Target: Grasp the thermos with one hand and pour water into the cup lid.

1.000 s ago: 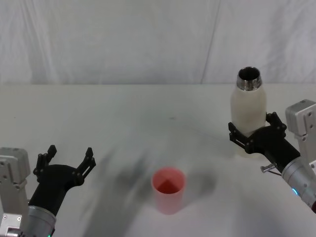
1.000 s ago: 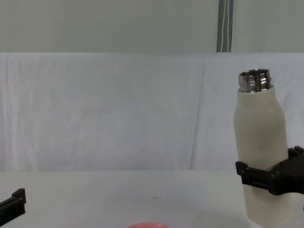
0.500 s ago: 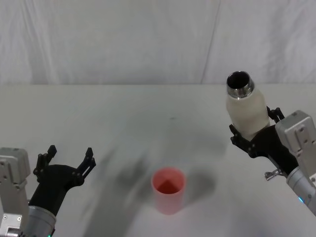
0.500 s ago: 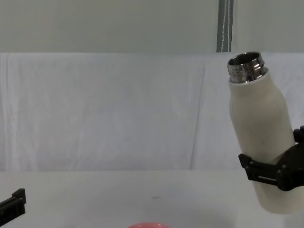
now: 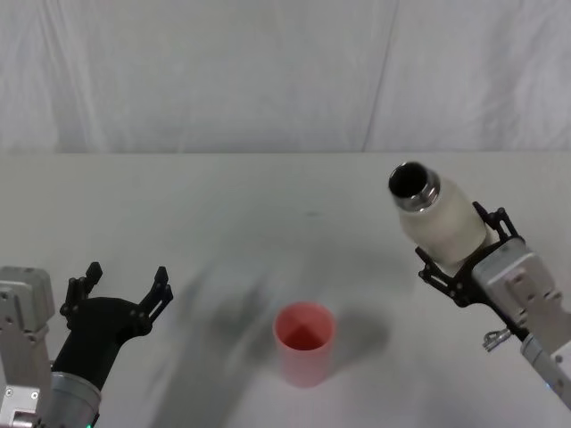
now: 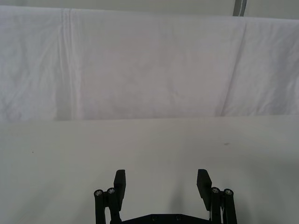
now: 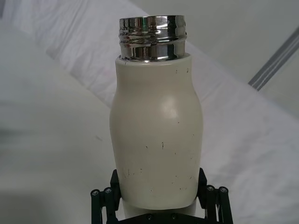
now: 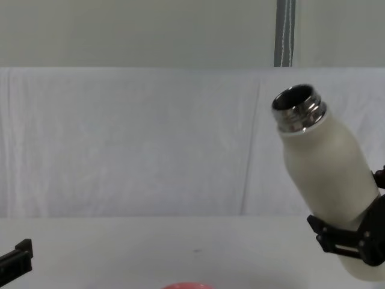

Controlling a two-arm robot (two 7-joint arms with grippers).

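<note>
A staged test space, like a robotics lab: a plain white counter (image 5: 223,205) backed by a hung white cloth backdrop (image 8: 132,138), with a metal post (image 8: 284,33) on a bare wall

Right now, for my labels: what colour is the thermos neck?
Shiny silver steel on the thermos neck; clearest in the right wrist view.

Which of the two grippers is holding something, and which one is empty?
The right gripper is shut on the thermos, lifted and tilted toward the cup lid. The left gripper is open and empty, low on the robot's left.
</note>
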